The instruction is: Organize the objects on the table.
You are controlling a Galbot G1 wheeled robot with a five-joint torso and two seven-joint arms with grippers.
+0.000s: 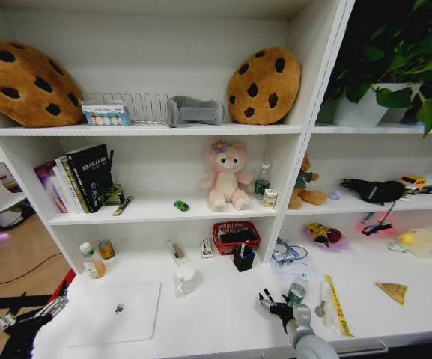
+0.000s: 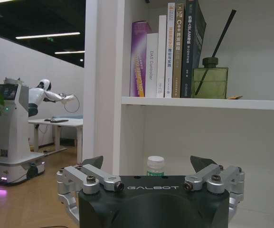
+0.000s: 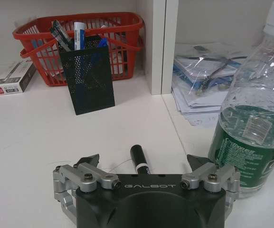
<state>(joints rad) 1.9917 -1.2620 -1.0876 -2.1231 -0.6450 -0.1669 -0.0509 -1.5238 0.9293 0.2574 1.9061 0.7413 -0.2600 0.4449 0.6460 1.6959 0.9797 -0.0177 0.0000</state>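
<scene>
A black pen [image 3: 138,159] lies on the white table [image 1: 223,314], and my right gripper [image 3: 144,162] stands open just in front of it, one fingertip on each side. In the head view this gripper [image 1: 274,302] is low at the front, beside a clear water bottle [image 1: 298,292] with a green label [image 3: 250,130]. A black mesh pen holder [image 3: 91,71] with pens stands farther back. The silver laptop [image 1: 118,310] lies shut at the front left, a white mug [image 1: 186,280] behind it. My left gripper [image 1: 32,314] hangs open off the table's left end, facing a small white-capped bottle [image 2: 155,165].
A red basket [image 1: 236,236] and a small box [image 3: 13,78] sit behind the pen holder. A shelf upright [image 3: 156,45] stands close by. Papers in plastic [image 1: 287,254] lie right of it. Books [image 2: 167,50] and a diffuser [image 2: 210,81] fill the left shelf; a green toy car [image 1: 181,205] sits near a plush.
</scene>
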